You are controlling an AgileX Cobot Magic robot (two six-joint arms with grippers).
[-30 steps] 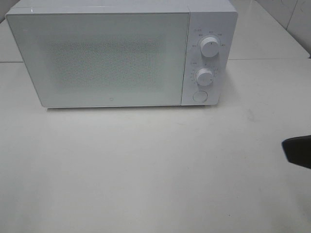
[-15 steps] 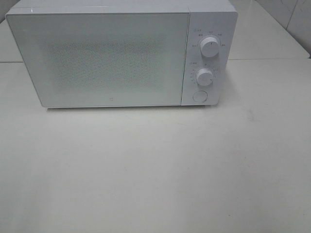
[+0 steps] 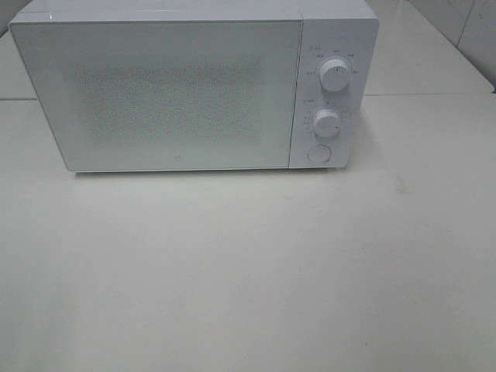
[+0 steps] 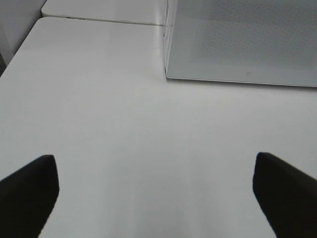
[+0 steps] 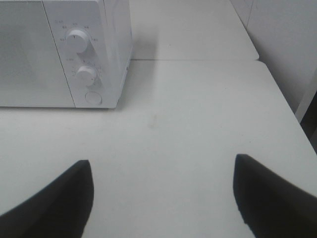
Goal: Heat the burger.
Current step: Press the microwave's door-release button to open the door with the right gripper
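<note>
No burger is seen; the microwave [image 3: 194, 85] is shut. Left gripper [image 4: 156, 193] and right gripper [image 5: 161, 196] are spread wide, empty. A soft, light stack is expected, so a gentle side grip is advised.

Microwave [image 3: 194, 85] door glossy, finely speckled; table [image 3: 248, 271] smooth, faintly sheened white.

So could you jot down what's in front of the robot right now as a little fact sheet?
Appliance: boxy white microwave oven, door shut
Controls: upper round white knob, lower round white knob, round white button beneath
Surface: white table
Burger: not in view
Left pincer: open, empty, above the table
Right pincer: open, empty, above the table
</note>
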